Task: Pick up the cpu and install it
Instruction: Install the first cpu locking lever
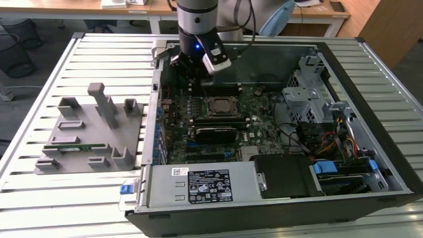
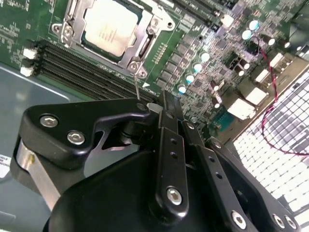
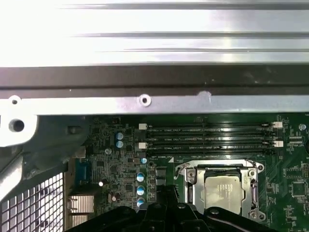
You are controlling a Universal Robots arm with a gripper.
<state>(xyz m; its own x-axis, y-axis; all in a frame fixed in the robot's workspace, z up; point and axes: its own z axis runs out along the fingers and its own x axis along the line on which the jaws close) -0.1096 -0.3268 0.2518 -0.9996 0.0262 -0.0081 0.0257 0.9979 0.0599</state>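
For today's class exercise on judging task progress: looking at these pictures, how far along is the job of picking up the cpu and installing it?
Done: the cpu already sits in the motherboard socket, inside its metal frame, in both wrist views.

In hand: nothing visible. The gripper hangs above the board beside the socket, with nothing between its fingers.

Left: whether the socket's retention lever is latched cannot be told. The grey fixture outside the computer case carries a green memory stick.

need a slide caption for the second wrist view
Gripper hovers over the green motherboard, with the cpu seated in its socket beside the empty memory slots.
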